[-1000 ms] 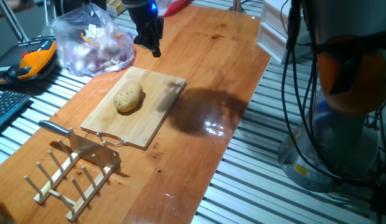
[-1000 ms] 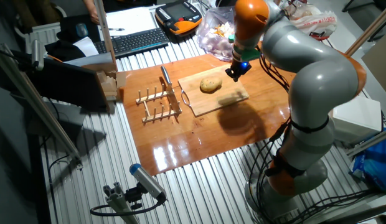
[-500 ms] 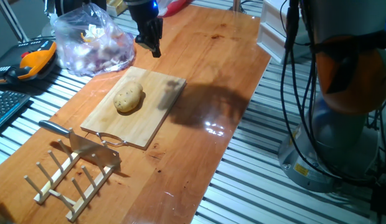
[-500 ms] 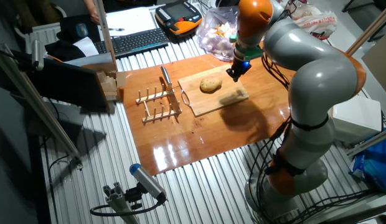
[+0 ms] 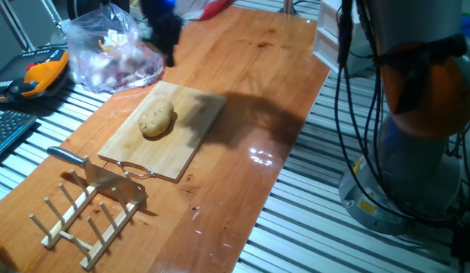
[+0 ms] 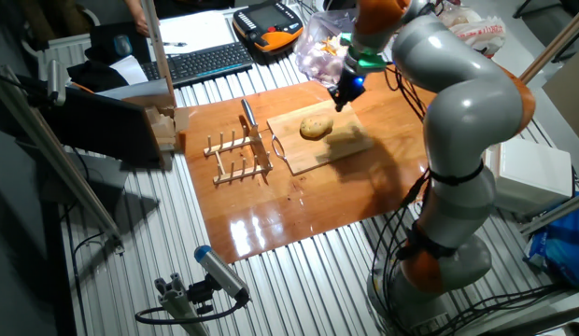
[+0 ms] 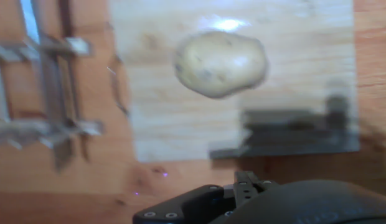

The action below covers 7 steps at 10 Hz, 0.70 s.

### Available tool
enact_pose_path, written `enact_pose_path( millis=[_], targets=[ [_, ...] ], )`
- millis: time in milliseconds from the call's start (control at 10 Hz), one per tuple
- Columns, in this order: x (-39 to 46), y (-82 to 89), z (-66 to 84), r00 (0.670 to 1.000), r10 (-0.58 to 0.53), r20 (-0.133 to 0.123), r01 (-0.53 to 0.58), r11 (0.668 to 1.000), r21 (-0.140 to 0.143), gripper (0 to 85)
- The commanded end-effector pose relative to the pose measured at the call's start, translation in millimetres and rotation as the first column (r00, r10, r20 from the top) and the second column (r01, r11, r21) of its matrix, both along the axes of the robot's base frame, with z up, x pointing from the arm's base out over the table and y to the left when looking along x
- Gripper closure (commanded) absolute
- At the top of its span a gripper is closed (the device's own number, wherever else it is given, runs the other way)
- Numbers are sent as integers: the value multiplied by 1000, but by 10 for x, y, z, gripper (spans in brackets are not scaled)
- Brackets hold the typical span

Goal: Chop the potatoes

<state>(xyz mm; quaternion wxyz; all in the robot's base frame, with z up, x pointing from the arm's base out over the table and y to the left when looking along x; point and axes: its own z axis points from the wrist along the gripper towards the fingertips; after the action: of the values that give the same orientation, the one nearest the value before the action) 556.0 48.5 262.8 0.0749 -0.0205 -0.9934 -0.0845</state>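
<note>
One tan-yellow potato (image 5: 156,119) with dark specks lies whole on the wooden cutting board (image 5: 191,146). It also shows in the other fixed view (image 6: 316,128) and the hand view (image 7: 221,63). No slice shows. My gripper (image 5: 168,47) hangs blurred above the board's far edge, next to the plastic bag, apart from the potato; it appears too in the other fixed view (image 6: 345,93). Its fingers look closed together and empty. A knife (image 5: 83,165) rests on the wooden rack (image 5: 82,218) at the board's near end.
A clear plastic bag (image 5: 117,53) of reddish lumps lies beyond the board. An orange and black pendant (image 5: 38,72) and a keyboard (image 6: 205,61) sit off the wooden tabletop. The robot's base (image 5: 417,152) stands to the right.
My gripper has moved left along the board's far edge, toward the plastic bag. The potato, board and knife have not moved.
</note>
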Motion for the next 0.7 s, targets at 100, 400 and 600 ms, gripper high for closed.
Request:
enact_pose_path(
  millis=[100,400,600],
  targets=[
    [-3,1089,-96,1000,-11,22,12,998,-61,850],
    [4,1387,-473,999,-35,32,37,997,-62,850],
    [16,1393,-501,999,-32,30,33,999,-33,850]
  ],
)
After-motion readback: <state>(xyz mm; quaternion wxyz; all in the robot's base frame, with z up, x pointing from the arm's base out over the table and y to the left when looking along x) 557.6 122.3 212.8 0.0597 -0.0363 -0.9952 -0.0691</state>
